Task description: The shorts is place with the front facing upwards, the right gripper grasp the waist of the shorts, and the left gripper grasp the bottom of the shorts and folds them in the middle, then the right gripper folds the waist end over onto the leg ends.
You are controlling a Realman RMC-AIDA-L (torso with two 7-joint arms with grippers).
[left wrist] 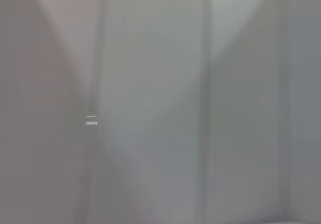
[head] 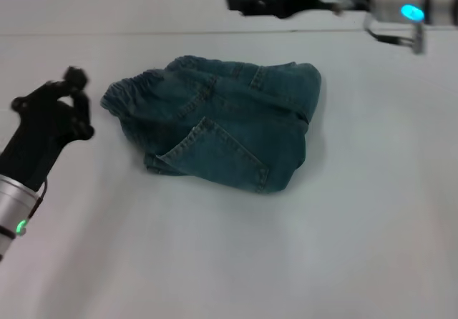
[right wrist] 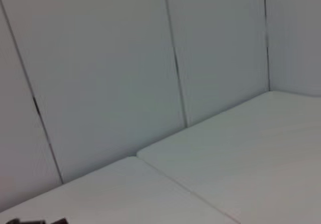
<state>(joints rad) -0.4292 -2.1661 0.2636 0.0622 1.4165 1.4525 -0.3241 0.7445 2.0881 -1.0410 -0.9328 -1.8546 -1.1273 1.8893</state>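
Observation:
The blue denim shorts (head: 222, 126) lie folded into a compact bundle in the middle of the white table (head: 358, 226), in the head view. Their elastic waistband (head: 125, 94) points toward the left, and a back pocket (head: 215, 151) faces up. My left gripper (head: 61, 97) hovers just left of the waistband, apart from the cloth, holding nothing. My right gripper (head: 237, 3) is raised high behind the shorts, pointing left, also holding nothing. Neither wrist view shows the shorts.
White wall panels (right wrist: 100, 73) stand behind the table, whose far edge (right wrist: 200, 184) shows in the right wrist view. The left wrist view holds only the wall panels (left wrist: 150, 103).

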